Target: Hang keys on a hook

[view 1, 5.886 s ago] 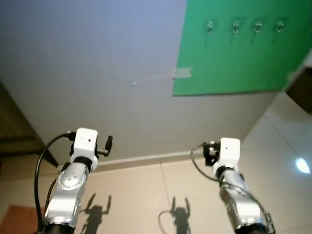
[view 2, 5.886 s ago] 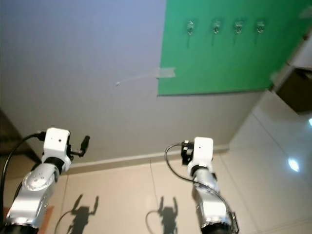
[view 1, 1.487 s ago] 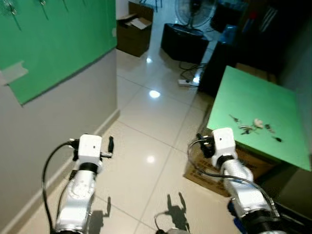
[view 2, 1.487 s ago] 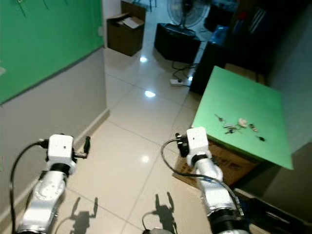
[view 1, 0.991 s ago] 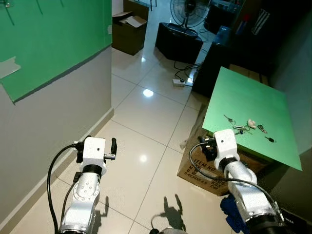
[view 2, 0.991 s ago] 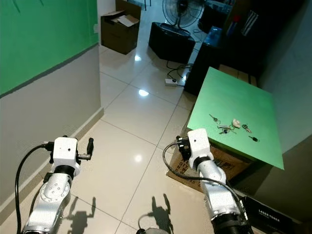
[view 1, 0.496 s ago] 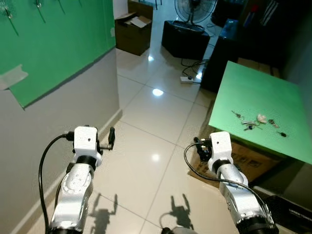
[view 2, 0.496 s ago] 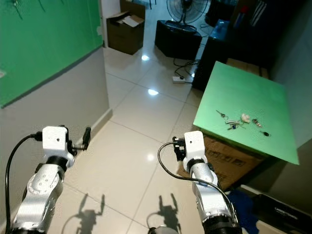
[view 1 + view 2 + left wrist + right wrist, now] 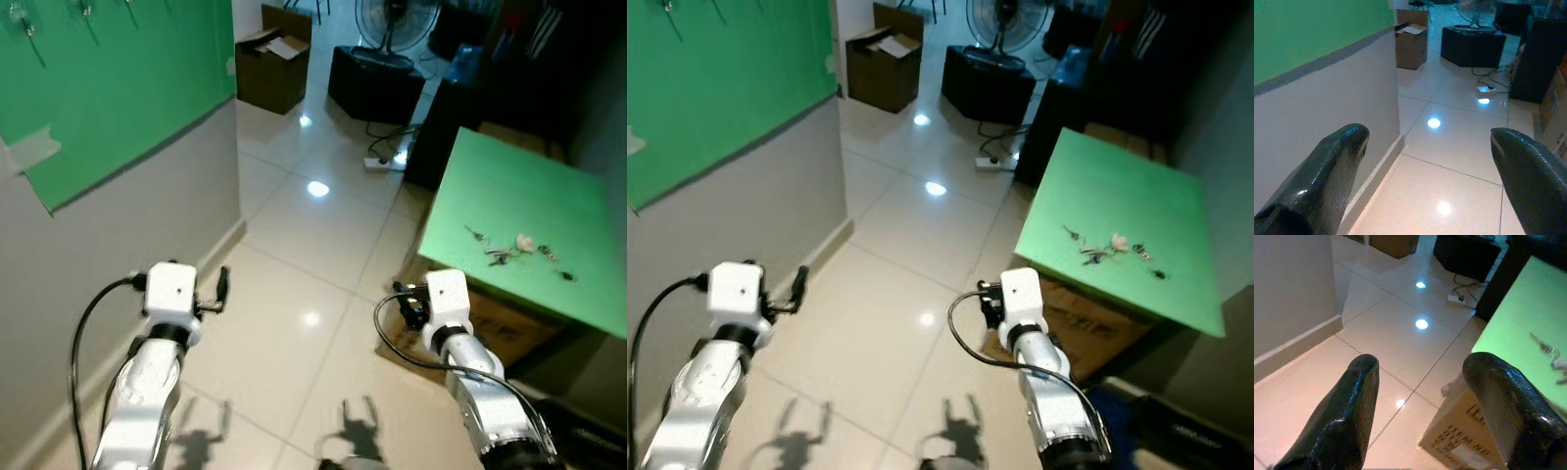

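Several keys [image 9: 509,247] lie loose on a green table [image 9: 490,206] ahead to my right; they also appear in the right wrist view as keys [image 9: 1547,350]. Small metal hooks [image 9: 24,22] sit high on a green board [image 9: 127,88] on the wall to my left. My left gripper [image 9: 1428,134] is open and empty, held out beside the wall. My right gripper [image 9: 1421,362] is open and empty too, short of the table's near corner and well away from the keys.
A cardboard box [image 9: 490,328] sits under the green table. Farther down the tiled floor stand an open brown box [image 9: 274,59], a black cabinet [image 9: 377,83] with a fan [image 9: 392,15] and a power strip [image 9: 382,162]. The grey wall [image 9: 98,235] runs close on my left.
The view has swung from the wall with the hooks round to the room and the green table. In the last second it shifted only slightly. Both grippers stay open and empty.
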Robot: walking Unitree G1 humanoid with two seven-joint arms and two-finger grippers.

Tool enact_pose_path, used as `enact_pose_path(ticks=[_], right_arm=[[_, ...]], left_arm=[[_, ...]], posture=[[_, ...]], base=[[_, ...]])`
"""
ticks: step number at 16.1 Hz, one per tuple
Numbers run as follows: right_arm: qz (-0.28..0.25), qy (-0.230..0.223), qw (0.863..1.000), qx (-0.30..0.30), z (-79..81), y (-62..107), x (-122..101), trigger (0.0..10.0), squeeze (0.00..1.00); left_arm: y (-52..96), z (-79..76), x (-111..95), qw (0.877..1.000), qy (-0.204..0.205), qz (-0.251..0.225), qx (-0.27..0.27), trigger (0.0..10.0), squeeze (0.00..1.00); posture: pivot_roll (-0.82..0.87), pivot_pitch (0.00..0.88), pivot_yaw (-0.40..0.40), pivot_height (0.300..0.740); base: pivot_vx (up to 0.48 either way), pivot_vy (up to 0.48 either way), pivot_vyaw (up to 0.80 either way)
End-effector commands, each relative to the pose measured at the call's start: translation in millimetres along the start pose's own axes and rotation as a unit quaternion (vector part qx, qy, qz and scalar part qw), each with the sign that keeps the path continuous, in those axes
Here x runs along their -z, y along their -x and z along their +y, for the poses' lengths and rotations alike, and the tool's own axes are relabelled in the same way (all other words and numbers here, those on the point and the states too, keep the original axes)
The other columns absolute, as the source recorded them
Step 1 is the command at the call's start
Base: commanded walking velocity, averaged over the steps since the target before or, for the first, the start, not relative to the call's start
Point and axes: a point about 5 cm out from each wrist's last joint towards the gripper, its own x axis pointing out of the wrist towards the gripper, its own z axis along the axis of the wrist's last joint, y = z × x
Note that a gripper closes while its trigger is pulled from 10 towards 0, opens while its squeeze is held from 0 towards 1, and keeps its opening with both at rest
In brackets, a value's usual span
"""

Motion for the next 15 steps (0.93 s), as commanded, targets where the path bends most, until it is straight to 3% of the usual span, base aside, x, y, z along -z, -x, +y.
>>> enact_pose_path(ticks=[1,6,8,12,15], right_arm=[[-0.006,0.005,1.0,-0.022,3.1,-7.0,-6.8,10.0,0.0],[-0.005,0.021,0.996,-0.085,22.5,-21.0,-15.6,10.0,0.0],[-0.007,0.022,0.995,-0.099,28.7,-24.8,-17.8,10.0,0.0],[-0.007,0.025,0.996,-0.09,28.1,-22.4,-13.9,10.0,0.0],[-0.008,-0.007,0.999,-0.045,15.1,-13.8,-9.0,10.0,0.0]], left_arm=[[5.0,-3.3,-3.1,1.0,-0.006,-0.003,-0.008,10.0,0.0],[32.4,3.3,0.2,0.998,-0.019,0.009,-0.057,10.0,0.0],[37.8,4.8,-1.2,0.998,-0.022,0.01,-0.064,10.0,0.0],[26.2,2.4,-8.0,0.998,-0.034,0.0,-0.046,10.0,0.0],[4.8,-4.5,-12.6,1.0,-0.023,-0.009,-0.016,10.0,0.0]], posture=[[0.07,0.0,-0.199,0.74],[0.16,0.0,-0.301,0.74],[0.17,0.0,-0.301,0.74],[0.12,0.0,-0.242,0.74],[0.05,0.0,-0.175,0.74]], base=[[0.0,0.0,0.0],[0.0,0.0,0.0],[0.0,0.0,0.0],[0.0,0.0,0.0],[0.0,0.0,0.0]])
